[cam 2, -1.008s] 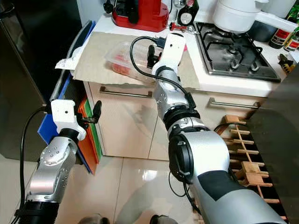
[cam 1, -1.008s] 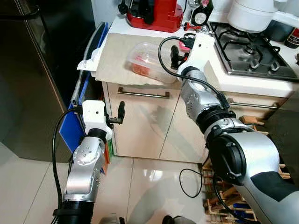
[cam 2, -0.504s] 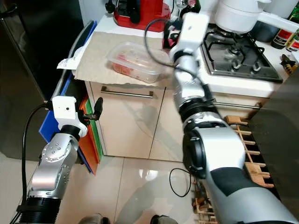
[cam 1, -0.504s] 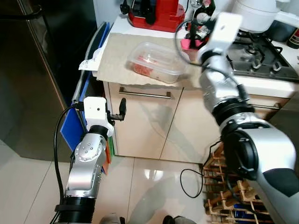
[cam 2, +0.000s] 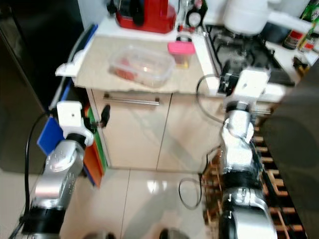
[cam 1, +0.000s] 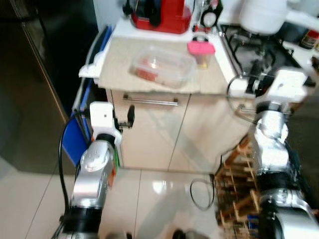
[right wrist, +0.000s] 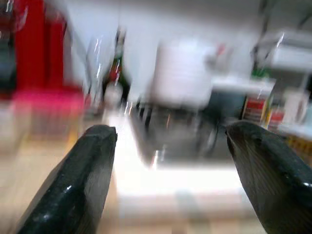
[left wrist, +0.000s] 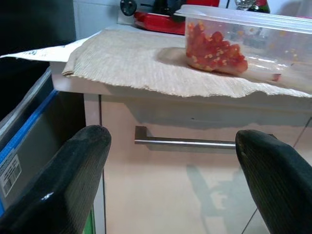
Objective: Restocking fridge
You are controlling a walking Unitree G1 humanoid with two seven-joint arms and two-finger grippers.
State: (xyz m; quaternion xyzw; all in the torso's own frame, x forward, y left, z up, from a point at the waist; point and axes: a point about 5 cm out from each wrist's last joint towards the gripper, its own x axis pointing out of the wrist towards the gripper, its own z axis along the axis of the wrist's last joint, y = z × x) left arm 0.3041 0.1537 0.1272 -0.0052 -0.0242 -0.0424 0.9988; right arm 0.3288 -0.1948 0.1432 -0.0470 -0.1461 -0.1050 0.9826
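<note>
A clear plastic container (cam 1: 162,66) with red food rests on a beige mat (cam 1: 119,64) on the counter. Close to its right stands a small jar with a pink lid (cam 1: 201,51). The dark fridge (cam 1: 45,74) is at the left. My left gripper (left wrist: 173,185) is open and empty, held in front of the cabinet below the container (left wrist: 243,44), level with the drawer handle (left wrist: 185,143). My right gripper (right wrist: 170,175) is open and empty too, at the counter's front edge by the stove (cam 1: 259,45). The right wrist view is blurred.
A red appliance (cam 1: 159,12) and bottles stand at the back of the counter. A white pot (cam 1: 261,15) sits on the stove. Blue and orange boards (cam 1: 82,134) lean between fridge and cabinet. A wooden rack (cam 1: 239,194) and a cable (cam 1: 199,194) lie on the floor at right.
My right arm has pulled back from beside the container and swung right to the stove's front edge. The pink-lidded jar stands on the mat beside the container. The camera shifted slightly.
</note>
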